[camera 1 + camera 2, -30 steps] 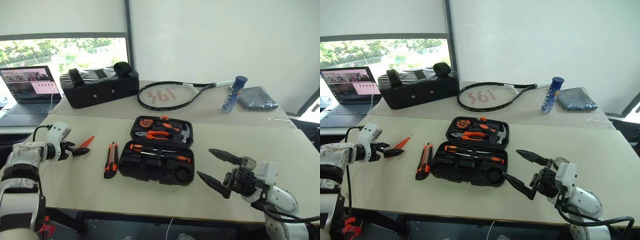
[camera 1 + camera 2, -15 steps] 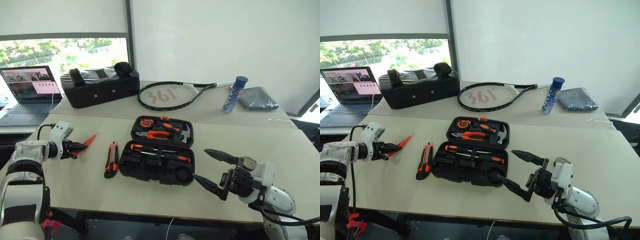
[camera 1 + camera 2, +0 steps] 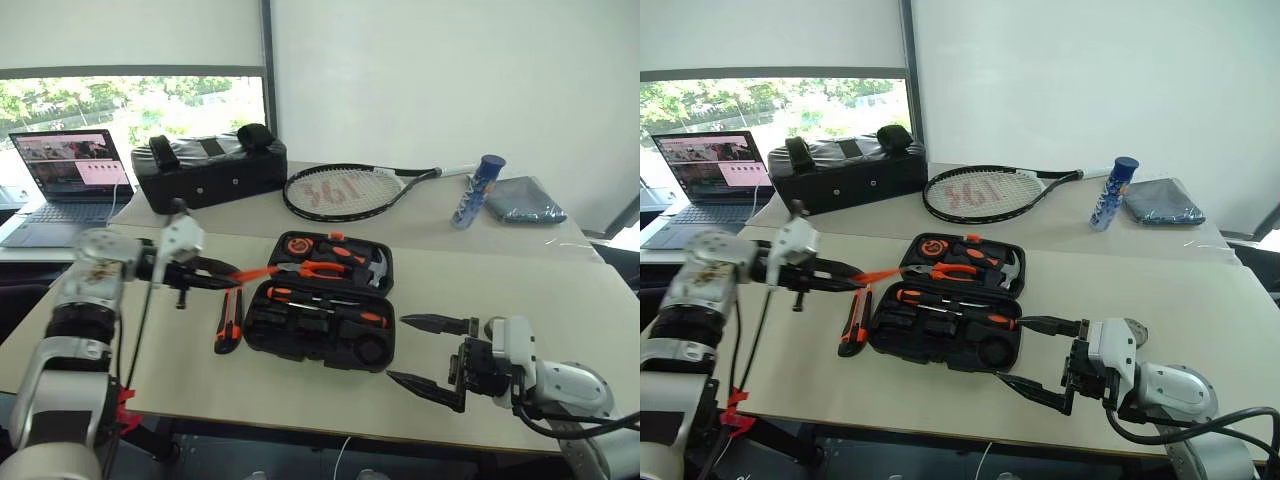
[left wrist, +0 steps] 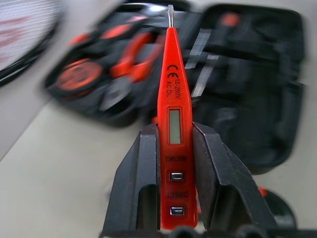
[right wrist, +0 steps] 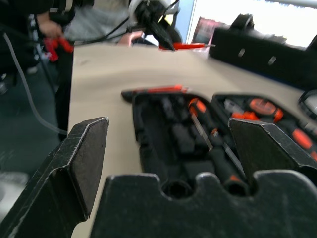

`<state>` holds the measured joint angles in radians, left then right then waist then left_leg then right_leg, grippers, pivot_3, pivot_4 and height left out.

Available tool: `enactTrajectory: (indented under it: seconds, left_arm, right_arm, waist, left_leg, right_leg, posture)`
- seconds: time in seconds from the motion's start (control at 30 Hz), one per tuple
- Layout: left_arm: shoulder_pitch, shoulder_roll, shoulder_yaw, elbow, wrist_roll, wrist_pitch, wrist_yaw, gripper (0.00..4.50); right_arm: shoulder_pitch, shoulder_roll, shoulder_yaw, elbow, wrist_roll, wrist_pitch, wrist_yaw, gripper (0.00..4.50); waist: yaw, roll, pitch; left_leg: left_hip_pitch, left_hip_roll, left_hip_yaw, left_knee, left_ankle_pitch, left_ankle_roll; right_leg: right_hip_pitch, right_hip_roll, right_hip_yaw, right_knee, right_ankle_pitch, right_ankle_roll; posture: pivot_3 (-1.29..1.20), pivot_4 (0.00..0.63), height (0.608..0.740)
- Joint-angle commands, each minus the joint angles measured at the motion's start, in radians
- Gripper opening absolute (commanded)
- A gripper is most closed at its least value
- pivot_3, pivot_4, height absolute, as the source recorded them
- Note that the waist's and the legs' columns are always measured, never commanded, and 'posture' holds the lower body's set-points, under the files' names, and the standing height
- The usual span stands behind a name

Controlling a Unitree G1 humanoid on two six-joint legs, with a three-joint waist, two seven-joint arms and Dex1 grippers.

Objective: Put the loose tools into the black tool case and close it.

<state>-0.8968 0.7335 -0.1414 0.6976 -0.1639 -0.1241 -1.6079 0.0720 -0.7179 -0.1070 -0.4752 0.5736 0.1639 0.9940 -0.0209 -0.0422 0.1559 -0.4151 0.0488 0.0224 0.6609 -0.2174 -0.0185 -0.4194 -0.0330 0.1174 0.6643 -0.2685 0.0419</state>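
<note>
Left wrist view, small orange screwdriver clamped in left tool, above open black tool case

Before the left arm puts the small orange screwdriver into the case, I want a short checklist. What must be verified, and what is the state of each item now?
1. Grip: the left gripper is shut on the small orange screwdriver, which sits straight between the fingers. Ok.
2. The tool case lies open and flat on the table. Ok.
3. Free slot for this screwdriver: cannot tell.
4. The right gripper is open and empty beside the case, apart from it. Ok.
5. The utility knife lies on the table left of the case, under the path; pass above it. Ok.
6. Tip points toward the case. Ok.
</note>
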Motion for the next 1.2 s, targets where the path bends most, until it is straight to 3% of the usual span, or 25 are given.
enactTrajectory:
  seconds: [0.03, 0.5, 1.2]
  left_arm:
    - [-0.048, -0.058, -0.069, -0.041, 0.036, -0.023, -0.006, 0.46]
    - [-0.168, -0.193, -0.195, 0.231, 0.273, -0.180, 0.112, 0.46]
    - [-0.144, -0.173, -0.226, 0.232, 0.327, -0.182, 0.049, 0.46]
  right_arm:
    - [0.012, -0.011, -0.003, -0.042, -0.003, 0.051, -0.034, 4.50]
    - [0.082, 0.023, -0.013, -0.088, -0.028, 0.043, -0.102, 4.50]
    - [0.075, 0.021, -0.023, -0.072, -0.033, 0.047, -0.109, 4.50]
  waist:
    - [-0.001, 0.000, 0.000]
    - [-0.007, 0.000, 0.000]
    - [-0.019, 0.000, 0.000]
  left_leg:
    - [0.000, 0.000, 0.000, 0.000, 0.000, 0.000]
    - [0.000, 0.000, -0.002, 0.000, 0.000, 0.000]
    - [0.001, 0.000, -0.005, 0.000, 0.000, 0.000]
  right_leg:
    - [0.000, 0.000, 0.000, 0.000, 0.000, 0.000]
    - [0.000, 0.002, 0.002, 0.000, 0.000, 0.001]
    - [0.002, 0.003, 0.001, 0.000, 0.000, 0.001]
  posture:
    - [0.00, 0.150, 0.740]
    - [0.00, 0.150, 0.740]
    - [0.00, 0.150, 0.740]
